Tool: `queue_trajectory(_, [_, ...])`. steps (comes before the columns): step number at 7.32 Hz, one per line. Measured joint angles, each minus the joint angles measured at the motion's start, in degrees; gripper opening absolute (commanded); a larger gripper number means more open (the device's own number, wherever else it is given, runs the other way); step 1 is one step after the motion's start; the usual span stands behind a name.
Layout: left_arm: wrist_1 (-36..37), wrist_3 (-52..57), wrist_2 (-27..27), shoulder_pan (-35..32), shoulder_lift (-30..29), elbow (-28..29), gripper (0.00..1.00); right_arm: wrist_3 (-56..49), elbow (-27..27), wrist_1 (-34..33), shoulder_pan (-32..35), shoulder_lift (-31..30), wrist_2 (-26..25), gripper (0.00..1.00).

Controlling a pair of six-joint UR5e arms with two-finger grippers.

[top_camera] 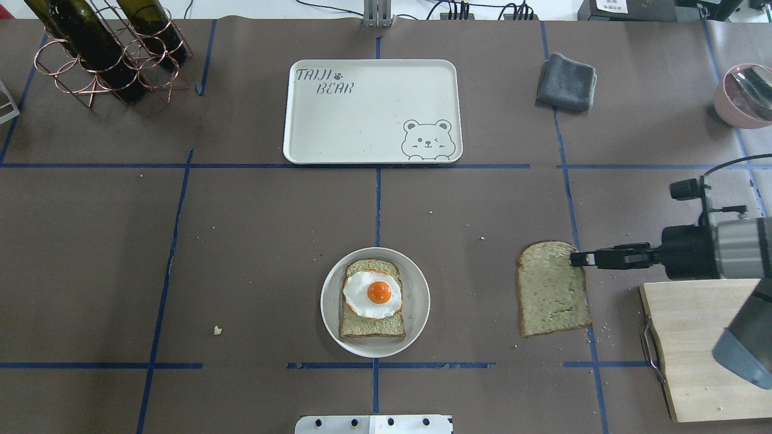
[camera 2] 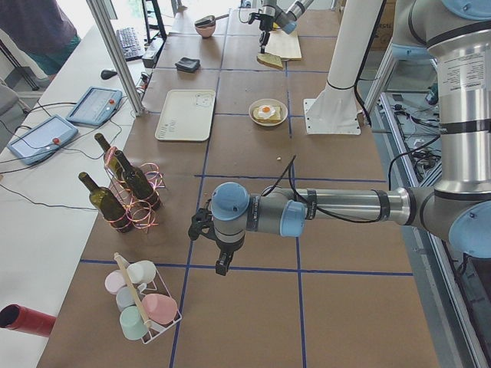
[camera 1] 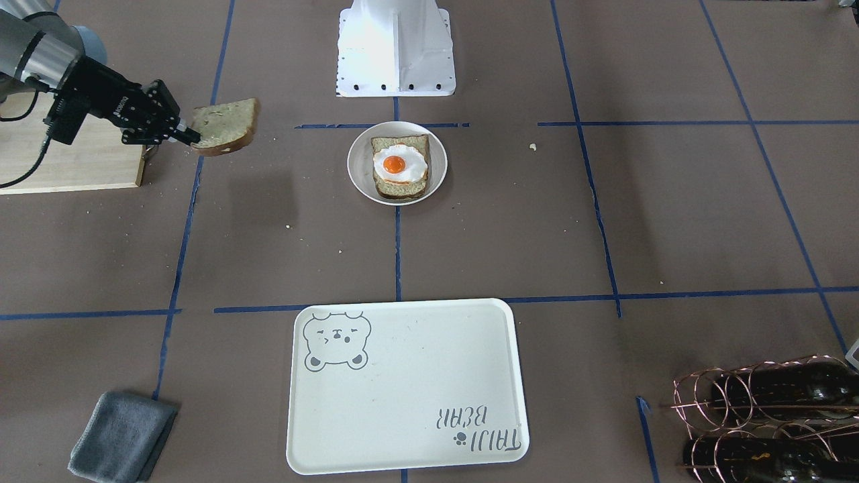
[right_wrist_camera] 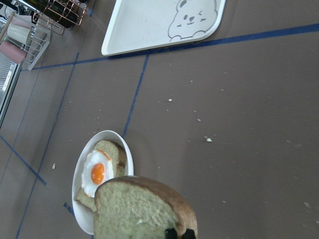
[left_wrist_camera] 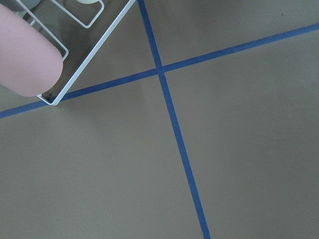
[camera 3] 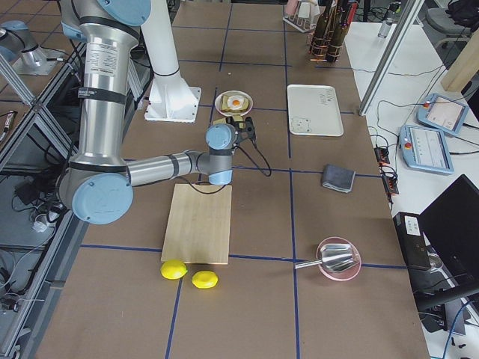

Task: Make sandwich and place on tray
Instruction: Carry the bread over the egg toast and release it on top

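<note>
Brown worktop (top_camera: 253, 241), blue-taped. Right fingers (top_camera: 588, 258) pinching top bread slice (top_camera: 552, 289) by its crust, aloft at 3 o'clock of round plate (top_camera: 417, 295). Keep level, square over fried egg (top_camera: 374, 293) and lower slice (top_camera: 371, 325), then release. Tray (top_camera: 362, 120) at 12 o'clock. Left gripper (camera 2: 222, 264): cannot tell whether open.

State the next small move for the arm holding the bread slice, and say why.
Probably carry it sideways to above the plate. The right gripper grips the loose bread slice by one edge, raised beside the plate, where the egg sits uncovered on the other slice.
</note>
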Motion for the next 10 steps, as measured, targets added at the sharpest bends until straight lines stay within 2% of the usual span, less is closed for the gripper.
queue_trajectory(2, [0.0,0.0,0.0,0.0,0.1,0.1,1.0,4.3,0.1,-9.5,-4.0,8.8,-3.9,0.0])
queue_trajectory(5, [0.0,0.0,-0.1,0.0,0.2,0.2,1.0,8.0,-0.2,-21.0,-13.4,17.5,-16.8,0.0])
queue_trajectory(7, [0.0,0.0,-0.3,0.0,0.2,0.2,1.0,8.7,-0.9,-26.7,-18.0,22.0,-22.8,0.0])
queue_trajectory(10, [0.0,0.0,-0.4,0.0,0.2,0.2,1.0,8.6,-2.4,-31.2,-19.1,24.9,-24.3,0.0])
